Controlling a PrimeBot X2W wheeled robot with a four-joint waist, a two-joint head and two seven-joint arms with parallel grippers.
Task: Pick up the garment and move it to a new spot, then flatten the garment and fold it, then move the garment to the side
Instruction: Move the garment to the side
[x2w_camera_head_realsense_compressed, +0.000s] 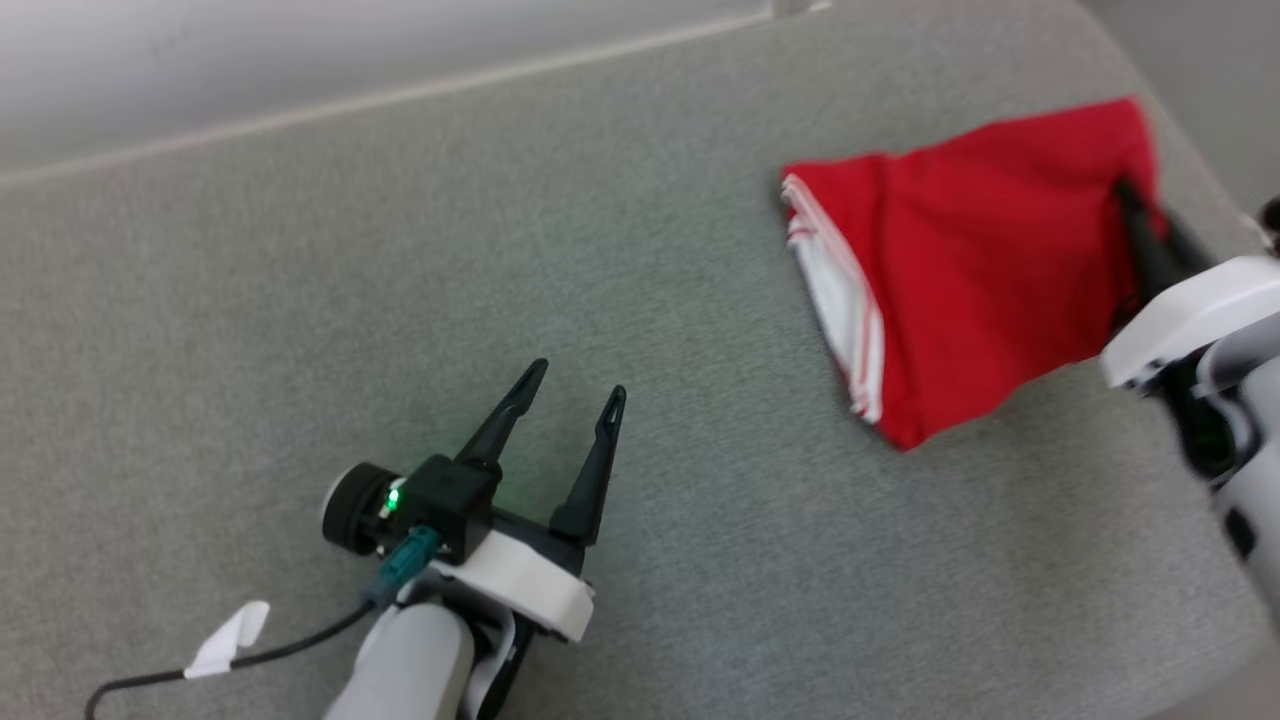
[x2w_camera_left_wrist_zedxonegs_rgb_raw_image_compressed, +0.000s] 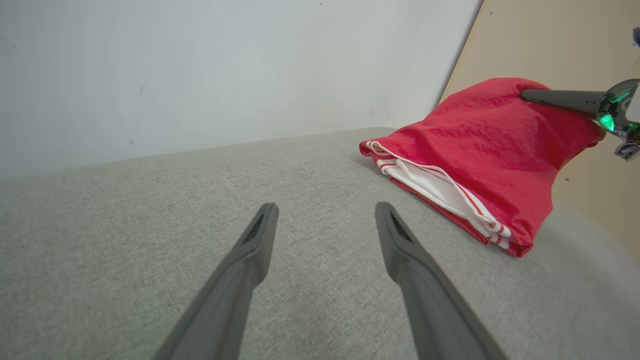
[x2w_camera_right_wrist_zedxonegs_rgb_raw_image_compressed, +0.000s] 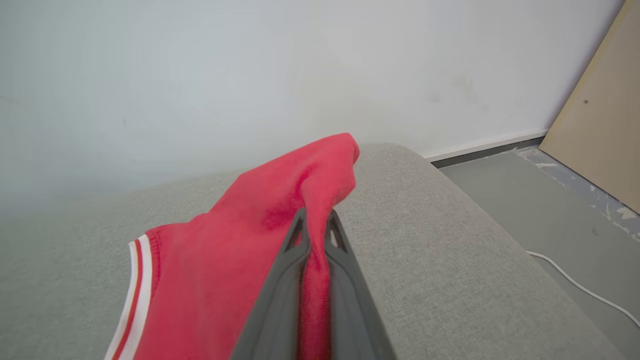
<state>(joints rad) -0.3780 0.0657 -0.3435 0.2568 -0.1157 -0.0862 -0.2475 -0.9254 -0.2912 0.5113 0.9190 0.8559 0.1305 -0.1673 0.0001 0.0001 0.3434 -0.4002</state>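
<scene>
At the lower left of the head view, a black cable (x2w_camera_head_realsense_compressed: 290, 645) with a white tape tag (x2w_camera_head_realsense_compressed: 230, 635) trails across the grey woven upholstered surface (x2w_camera_head_realsense_compressed: 300, 300) to the left arm's wrist, where a small green light (x2w_camera_head_realsense_compressed: 393, 498) glows. The left claw (x2w_camera_head_realsense_compressed: 579, 380) hovers low over this bare fabric with its two dark fingers spread wide apart and nothing between them. The left wrist view shows the same: the left claw (x2w_camera_left_wrist_zedxonegs_rgb_raw_image_compressed: 326, 207) gapes over the grey surface (x2w_camera_left_wrist_zedxonegs_rgb_raw_image_compressed: 150, 225), pointing toward a pale wall (x2w_camera_left_wrist_zedxonegs_rgb_raw_image_compressed: 200, 65).

To the right, well apart from that claw, the red cloth garment with white-and-red striped trim (x2w_camera_head_realsense_compressed: 980, 260) lies folded on the surface near its far right corner. Its striped edge faces left, and its near corner rests flat. In the left wrist view the garment (x2w_camera_left_wrist_zedxonegs_rgb_raw_image_compressed: 475, 140) rises toward its right end, where it is lifted off the fabric.

At the far right, the right claw (x2w_camera_head_realsense_compressed: 1130, 200) is pinched closed on the garment's raised right edge. The right wrist view shows the right claw (x2w_camera_right_wrist_zedxonegs_rgb_raw_image_compressed: 316, 215) with both fingers pressed together on a ridge of red cloth (x2w_camera_right_wrist_zedxonegs_rgb_raw_image_compressed: 225, 260), which drapes down to the left. Beyond the surface's rounded edge are a grey floor (x2w_camera_right_wrist_zedxonegs_rgb_raw_image_compressed: 525, 200), a thin white cord (x2w_camera_right_wrist_zedxonegs_rgb_raw_image_compressed: 575, 285) and a tan board (x2w_camera_right_wrist_zedxonegs_rgb_raw_image_compressed: 600, 100) leaning at the wall.
</scene>
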